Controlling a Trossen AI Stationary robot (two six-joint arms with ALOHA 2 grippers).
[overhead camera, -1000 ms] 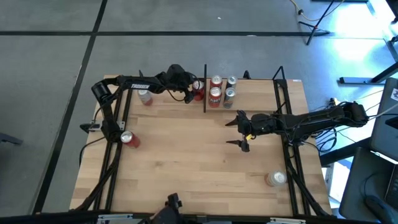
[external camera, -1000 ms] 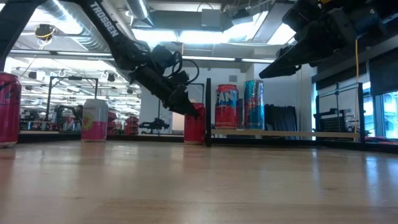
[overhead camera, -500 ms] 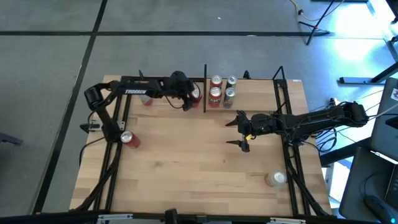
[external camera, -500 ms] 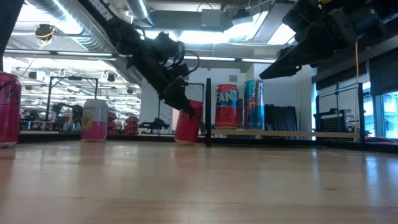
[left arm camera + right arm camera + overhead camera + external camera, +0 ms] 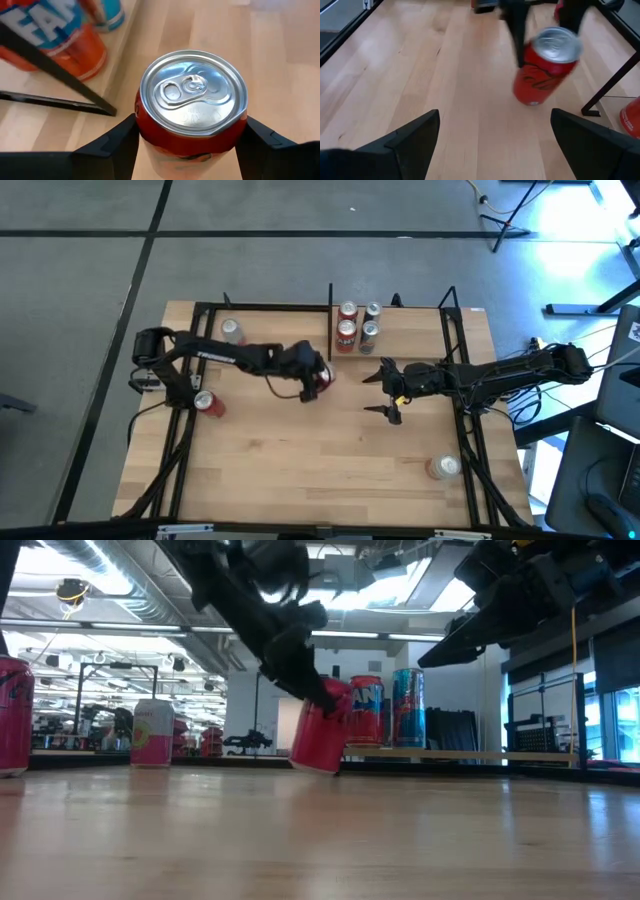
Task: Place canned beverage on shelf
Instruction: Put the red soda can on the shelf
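Red aluminium beverage can (image 5: 322, 377) tilted, held near table centre, just in front of the pale wooden shelf (image 5: 400, 330) with thin black metal uprights. Shelf already holds four cans (image 5: 346, 326); bare board to their right. Wide clear butcher-block tabletop (image 5: 300, 450) ahead of the can. Left gripper (image 5: 186, 142) clamped on the can's sides below the rim. Right gripper (image 5: 378, 392) spread wide, empty, hanging right of the can, apart from it.
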